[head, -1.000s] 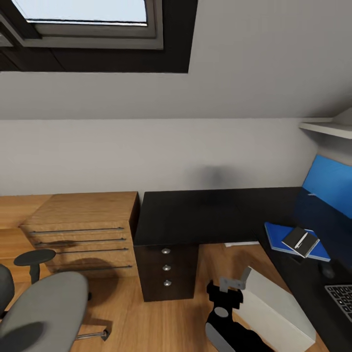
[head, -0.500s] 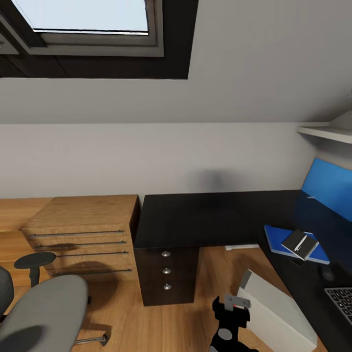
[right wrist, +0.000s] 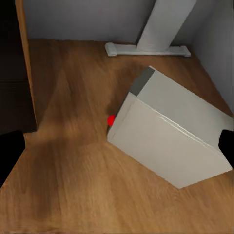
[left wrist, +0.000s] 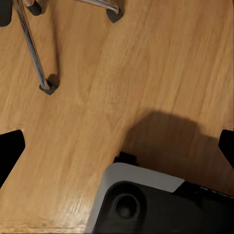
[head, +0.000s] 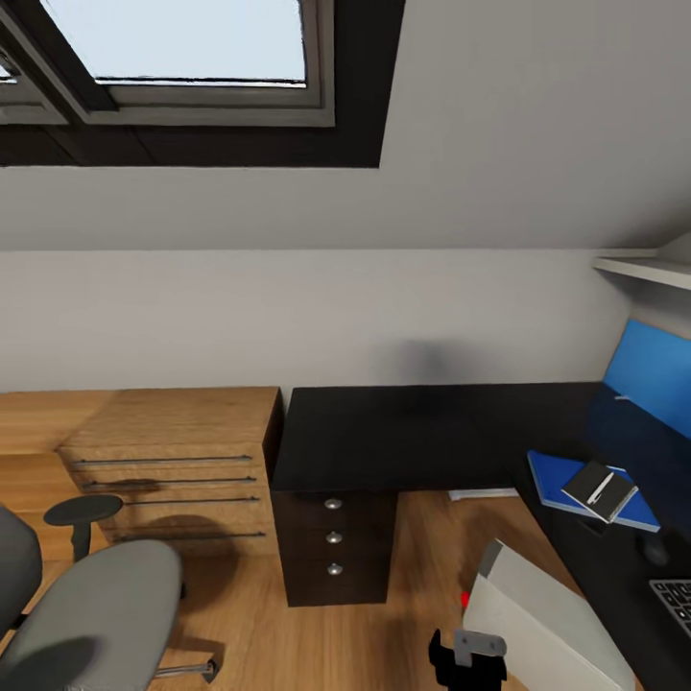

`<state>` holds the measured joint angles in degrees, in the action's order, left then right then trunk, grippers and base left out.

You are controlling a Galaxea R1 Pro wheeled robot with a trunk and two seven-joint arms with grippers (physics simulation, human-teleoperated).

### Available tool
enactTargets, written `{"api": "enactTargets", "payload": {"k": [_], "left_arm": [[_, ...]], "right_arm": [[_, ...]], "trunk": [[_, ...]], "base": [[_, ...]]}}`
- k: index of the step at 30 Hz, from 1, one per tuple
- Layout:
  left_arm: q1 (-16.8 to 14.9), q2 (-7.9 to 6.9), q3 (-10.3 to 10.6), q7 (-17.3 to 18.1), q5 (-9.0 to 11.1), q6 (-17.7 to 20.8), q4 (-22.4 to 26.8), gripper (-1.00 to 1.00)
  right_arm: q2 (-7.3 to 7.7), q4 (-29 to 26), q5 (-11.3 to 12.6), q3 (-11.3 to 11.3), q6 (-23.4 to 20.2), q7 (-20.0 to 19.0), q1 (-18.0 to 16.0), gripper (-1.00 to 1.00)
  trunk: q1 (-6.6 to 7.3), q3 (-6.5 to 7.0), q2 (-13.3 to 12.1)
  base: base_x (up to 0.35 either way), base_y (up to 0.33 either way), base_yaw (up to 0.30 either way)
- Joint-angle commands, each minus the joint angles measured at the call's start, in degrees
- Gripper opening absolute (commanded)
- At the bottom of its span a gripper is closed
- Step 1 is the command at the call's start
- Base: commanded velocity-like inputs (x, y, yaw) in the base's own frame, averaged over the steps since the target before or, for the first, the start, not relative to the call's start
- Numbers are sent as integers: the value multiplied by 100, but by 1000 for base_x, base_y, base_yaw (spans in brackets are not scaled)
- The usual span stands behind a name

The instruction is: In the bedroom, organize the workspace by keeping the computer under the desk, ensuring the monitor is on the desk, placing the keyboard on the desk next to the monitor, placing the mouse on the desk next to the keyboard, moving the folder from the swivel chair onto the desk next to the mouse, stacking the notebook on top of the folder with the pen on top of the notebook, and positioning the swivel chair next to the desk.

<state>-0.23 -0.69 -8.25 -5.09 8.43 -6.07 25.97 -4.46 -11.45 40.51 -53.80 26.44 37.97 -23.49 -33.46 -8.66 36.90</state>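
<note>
I am looking over the black table [head: 413,432] from the head camera, and the whole picture is sitting lower than it did a second ago: more of the skylight [head: 182,43] is showing and the room's contents are lying a little further down the frame. That is the camera moving, not the furniture. The right gripper [head: 468,655] is the real change. A second ago it was raised in front of the computer [head: 547,614]; now it is drawn down to the bottom edge of the head view, apart from the case. In the right wrist view its fingers [right wrist: 9,151] are showing at the two frame edges, spread wide with nothing between them, and the computer [right wrist: 170,141] is lying on the wooden floor [right wrist: 73,185] beneath the table, tilted.

On the table the blue folder [head: 576,485] is already carrying the notebook [head: 597,489] with the pen [head: 602,488] on top; beyond it I can see the mouse [head: 656,550], the corner of the keyboard [head: 677,597] and the blue monitor [head: 653,374]. I judge those steps done.

The swivel chair [head: 96,605] is standing well apart from the table, beside the wooden drawer chest [head: 173,451]. The left fingers [left wrist: 10,151] are also apart and empty, over bare floor near the chair's legs [left wrist: 34,48]. The chair looks like what remains.
</note>
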Motion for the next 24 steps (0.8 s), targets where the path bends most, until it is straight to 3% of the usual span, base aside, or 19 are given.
{"api": "enactTargets", "payload": {"k": [1, 3, 9, 11, 16, 24], "left_arm": [[-3, 2, 14, -9, 58, -19, -35, 100], [-2, 26, 16, -10, 55, -23, -126, 100], [-1, 64, 22, 7, 46, -126, -173, 100], [-2, 66, 33, 14, 45, -186, -180, 100], [0, 63, 365, 5, 51, -286, -203, 100], [0, 54, 464, -14, 66, -272, -231, 100]], "right_arm": [[1, 96, 63, -48, 72, -152, -6, 100], [9, 438, 194, -33, 206, -1010, -6, 100], [-9, 629, 295, -51, 277, -1696, -6, 100], [-5, 641, 297, -49, 279, -1712, -6, 100], [6, 726, 301, -44, 283, -1740, -6, 100], [-15, 731, 308, -50, 326, -1748, -6, 100]], "trunk": [[21, 11, -34], [65, 44, -114], [87, 46, -154], [87, 45, -154], [87, 45, -154], [87, 44, -154]], "base": [[0, 0, 244], [0, 0, 262], [0, 0, 175], [0, 0, 26], [-174, 0, 6], [-295, -39, 1]]}}
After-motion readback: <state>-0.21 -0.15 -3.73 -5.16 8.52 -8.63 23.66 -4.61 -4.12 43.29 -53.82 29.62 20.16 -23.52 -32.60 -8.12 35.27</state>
